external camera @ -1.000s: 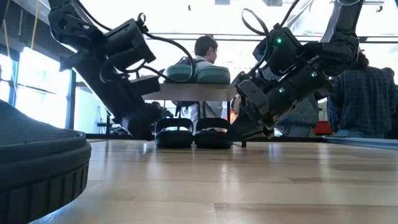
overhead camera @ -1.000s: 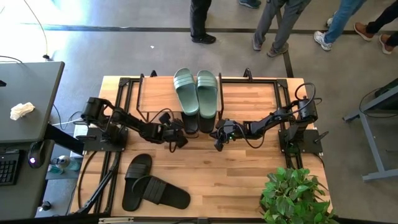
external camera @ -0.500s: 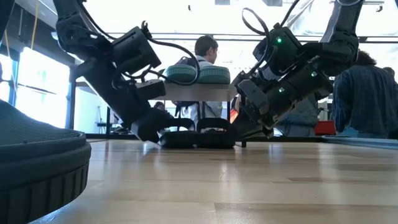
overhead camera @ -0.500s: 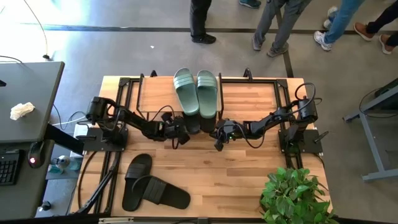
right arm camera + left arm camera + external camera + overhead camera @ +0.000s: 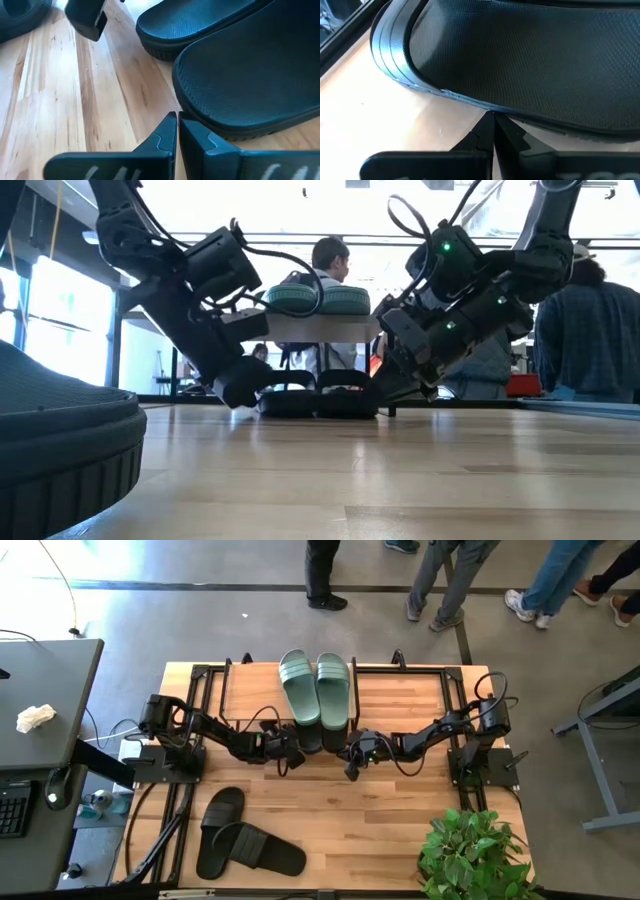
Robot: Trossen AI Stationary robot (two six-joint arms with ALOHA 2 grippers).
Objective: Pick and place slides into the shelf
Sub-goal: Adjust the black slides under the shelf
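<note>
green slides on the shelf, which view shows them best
The high view: the sage-green pair lies fully visible side by side on the shelf, straps and footbeds clear. The low view shows only their rounded ends on the plank edge, between the arms. Neither wrist view shows them, only black slides on the table.

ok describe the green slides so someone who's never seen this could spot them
Look at the shelf at the table's far edge. On its plank top lies the sage-green pair, side by side. The other slides in sight are black, and none of them lies on top.
</note>
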